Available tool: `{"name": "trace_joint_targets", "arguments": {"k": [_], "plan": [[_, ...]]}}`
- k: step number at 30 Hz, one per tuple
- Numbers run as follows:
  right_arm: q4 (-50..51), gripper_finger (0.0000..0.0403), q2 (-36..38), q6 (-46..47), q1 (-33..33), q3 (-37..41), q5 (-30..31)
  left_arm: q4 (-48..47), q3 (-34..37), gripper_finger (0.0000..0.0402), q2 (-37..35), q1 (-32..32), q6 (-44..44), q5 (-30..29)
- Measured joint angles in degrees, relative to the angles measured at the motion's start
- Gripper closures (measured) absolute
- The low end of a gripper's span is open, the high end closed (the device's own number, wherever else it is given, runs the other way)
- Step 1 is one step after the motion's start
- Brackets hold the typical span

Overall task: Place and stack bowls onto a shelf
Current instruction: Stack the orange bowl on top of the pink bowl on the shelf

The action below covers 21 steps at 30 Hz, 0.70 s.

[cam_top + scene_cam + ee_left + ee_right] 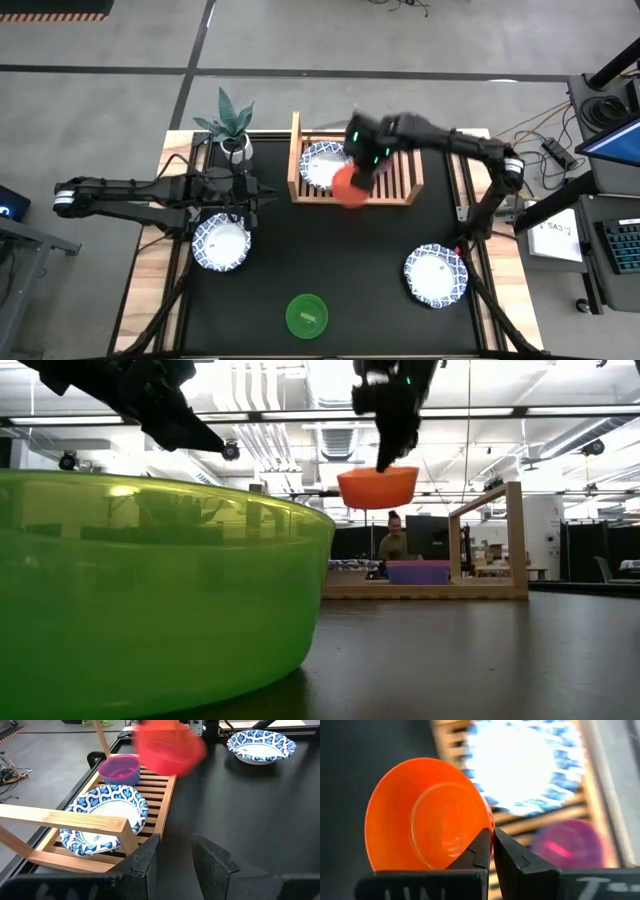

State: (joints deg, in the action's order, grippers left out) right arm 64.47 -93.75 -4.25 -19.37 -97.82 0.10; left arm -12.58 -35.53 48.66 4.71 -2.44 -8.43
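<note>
The right gripper [491,851] pinches the red bowl's [350,186] rim, holding it above the shelf's [405,190] front edge; the left gripper's [176,851] jaws stand spread.

Bright overhead ceiling strips; glare on blue-rimmed bowl [522,770]; red bowl [169,747] motion-blurred.

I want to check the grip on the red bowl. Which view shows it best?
The right wrist view: the right gripper pinches the red bowl by its rim. The low view shows it hanging in the air; the high and left wrist views show it above the shelf.
</note>
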Motion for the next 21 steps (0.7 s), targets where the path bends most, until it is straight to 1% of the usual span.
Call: {"name": "trace_joint_targets", "arguments": {"k": [6, 10, 13, 21], "plan": [[0.40, 0.0394, -0.05, -8.24, -15.13, 1.47, 0.10, -0.02, -0.02, 0.0309, 0.00, 0.00, 0.00, -0.02], [-0.16, 0.0394, -0.22, -10.46, -22.48, 4.01, -1.47, -0.01, -0.01, 0.0309, 0.00, -0.01, 0.00, 0.00], [-1.49, 0.0394, -0.22, -10.67, -25.46, 5.51, -4.92, 0.00, 0.00, 0.0309, 0.00, 0.00, -0.20, -0.02], [-6.03, 0.0394, -0.22, -10.44, -26.43, 7.53, -4.78, 0.13, -0.01, 0.0309, 0.07, -0.01, -0.24, -0.02]]}}
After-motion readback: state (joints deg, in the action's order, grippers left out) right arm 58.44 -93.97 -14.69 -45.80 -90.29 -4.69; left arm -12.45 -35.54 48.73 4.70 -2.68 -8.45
